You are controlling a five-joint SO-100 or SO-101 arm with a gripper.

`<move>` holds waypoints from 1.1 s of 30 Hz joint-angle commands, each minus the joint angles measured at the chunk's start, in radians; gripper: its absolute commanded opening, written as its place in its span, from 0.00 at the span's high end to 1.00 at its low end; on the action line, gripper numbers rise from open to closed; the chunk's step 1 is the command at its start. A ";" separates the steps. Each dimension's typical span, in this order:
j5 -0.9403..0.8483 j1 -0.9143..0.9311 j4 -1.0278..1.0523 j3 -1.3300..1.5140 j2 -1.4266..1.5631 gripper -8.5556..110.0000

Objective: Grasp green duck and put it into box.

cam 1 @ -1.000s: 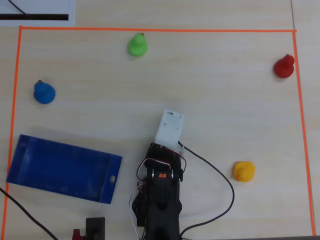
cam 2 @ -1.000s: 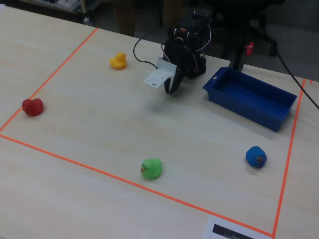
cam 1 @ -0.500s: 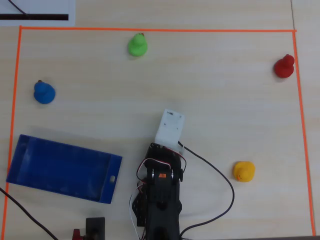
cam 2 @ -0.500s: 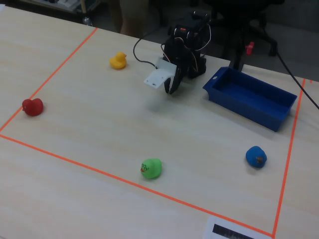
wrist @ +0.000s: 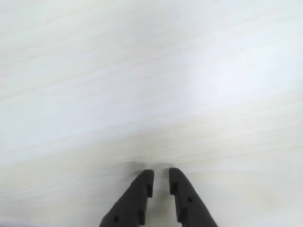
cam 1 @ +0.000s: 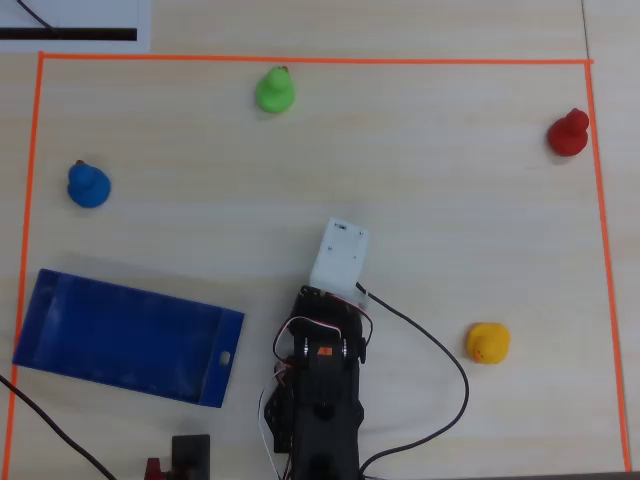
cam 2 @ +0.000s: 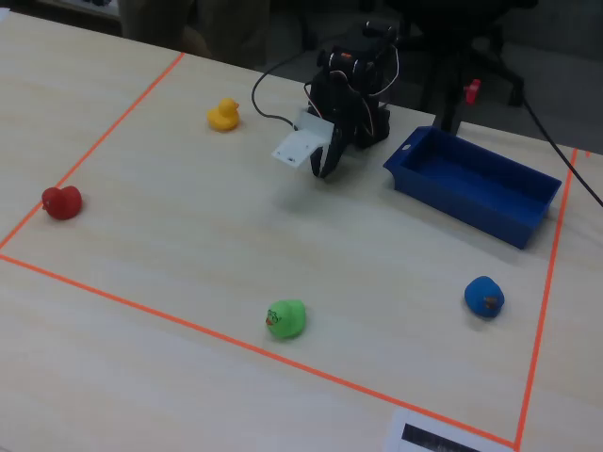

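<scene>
The green duck [cam 1: 274, 90] sits near the far orange tape line in the overhead view and near the front line in the fixed view [cam 2: 285, 319]. The box [cam 1: 60, 330], a shallow dark-blue tray, lies empty at the lower left in the overhead view and at the right in the fixed view [cam 2: 542, 202]. My gripper [wrist: 160, 176] hangs just above bare table close to the arm's base, far from the duck. Its jaws stand almost together, with nothing between them. In the fixed view the gripper [cam 2: 326, 168] points down, left of the box.
A blue duck [cam 1: 88, 184], a yellow duck [cam 1: 488, 342] and a red duck [cam 1: 568, 132] stand apart on the table. Orange tape [cam 1: 300, 60] frames the work area. A black cable [cam 1: 440, 350] loops right of the arm. The white wrist camera block [cam 1: 340, 258] hides the fingers from above.
</scene>
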 commanded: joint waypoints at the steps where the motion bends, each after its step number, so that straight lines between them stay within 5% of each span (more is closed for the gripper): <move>1: -0.002 0.008 0.023 -0.003 -0.006 0.92; 26: -0.003 -0.037 0.014 -0.003 -0.006 0.92; 33: -0.072 0.074 -0.370 -0.114 -0.347 0.89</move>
